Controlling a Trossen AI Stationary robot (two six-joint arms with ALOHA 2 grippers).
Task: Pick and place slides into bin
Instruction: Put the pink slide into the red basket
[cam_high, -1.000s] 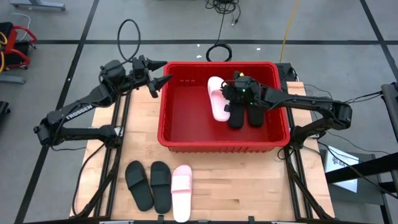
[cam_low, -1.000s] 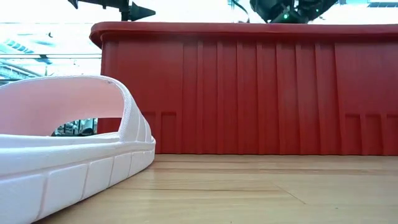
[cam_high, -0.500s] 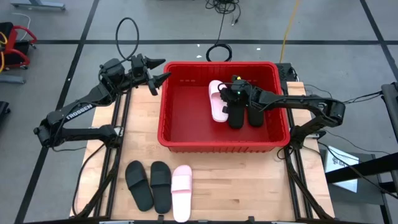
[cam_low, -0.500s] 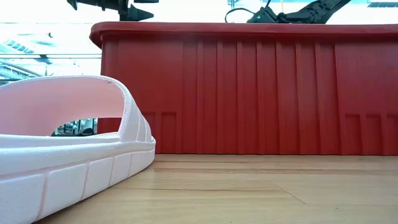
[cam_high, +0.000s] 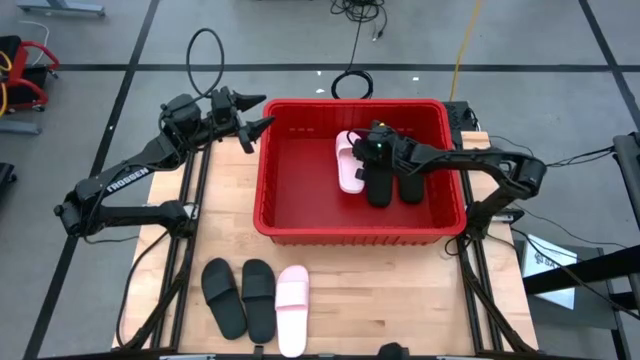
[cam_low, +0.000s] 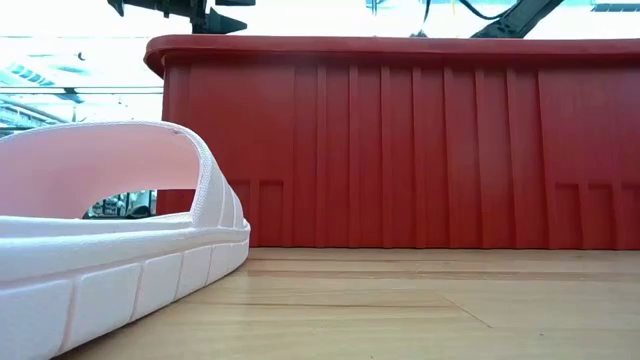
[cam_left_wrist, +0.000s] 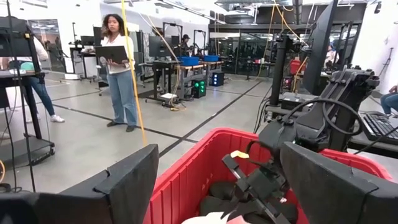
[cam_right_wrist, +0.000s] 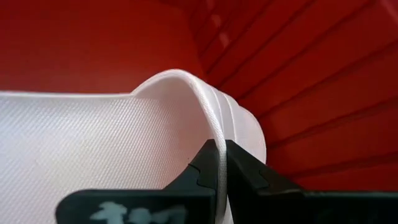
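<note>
The red bin (cam_high: 300, 225) stands at the table's middle. Inside it lie two black slides (cam_high: 392, 186) side by side, with a pale pink slide (cam_high: 348, 170) to their left. My right gripper (cam_high: 367, 152) reaches down into the bin and is shut on the pink slide. My left gripper (cam_high: 263, 114) hovers open and level outside the bin's far left corner, holding nothing. Two more black slides (cam_high: 240, 298) and a second pink slide (cam_high: 292, 308) lie soles down on the table near its front edge. My right gripper pinches the thin edge of the pink slide's strap (cam_right_wrist: 210, 127) between its two fingertips. The fingers slant down from the table's right side. The slide lies inside the bin near its far wall; whether its sole rests on the floor I cannot tell.
The bin's ribbed wall (cam_low: 420, 150) fills the low view, with the front pink slide (cam_low: 110, 250) close before the camera. People stand in the room beyond the table, among them a person (cam_left_wrist: 119, 68) holding a laptop. Cables lie on the floor behind the bin.
My right gripper has sunk below the bin's rim with the pink slide and shifted slightly toward the table's left, staying shut. The slide has gone down with it inside the bin.
</note>
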